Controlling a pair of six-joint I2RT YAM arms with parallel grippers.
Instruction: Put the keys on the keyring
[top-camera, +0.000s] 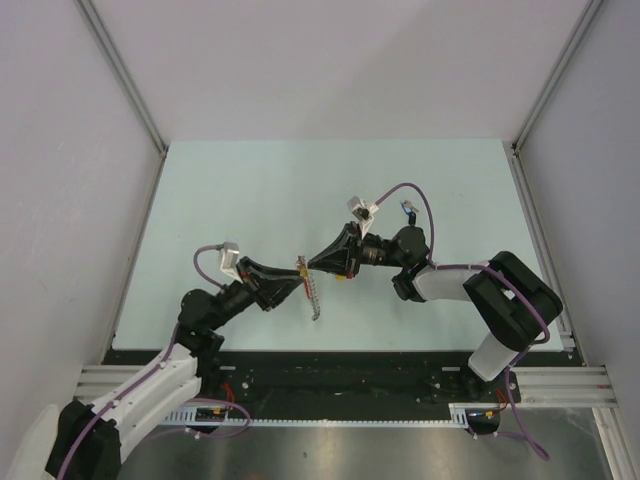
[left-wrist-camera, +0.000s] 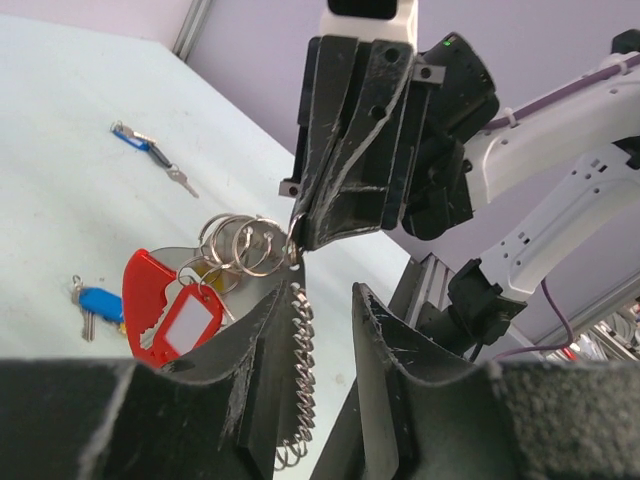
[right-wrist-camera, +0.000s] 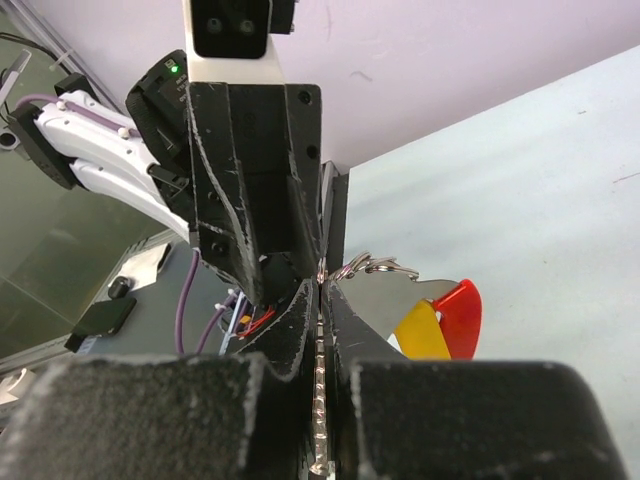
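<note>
The keyring, a silver coiled chain (top-camera: 313, 297), hangs between my two grippers above the table. My right gripper (top-camera: 312, 264) is shut on the chain's top end; in the right wrist view the chain (right-wrist-camera: 320, 380) runs down between the closed fingers of the gripper (right-wrist-camera: 319, 284). Several silver split rings (left-wrist-camera: 241, 244), a red tag (left-wrist-camera: 165, 305) and a yellow piece (right-wrist-camera: 421, 336) hang from that end. My left gripper (left-wrist-camera: 322, 295) is open, with the chain (left-wrist-camera: 297, 370) lying against the inner face of its left finger. A blue-headed key (left-wrist-camera: 97, 301) and a dark blue key (left-wrist-camera: 137, 141) lie on the table.
The pale green table (top-camera: 250, 190) has raised rails on both sides. The dark blue key lies behind the right arm (top-camera: 408, 210). A small yellow thing (top-camera: 345, 278) shows under the right gripper. The arm bases and cables are along the near edge.
</note>
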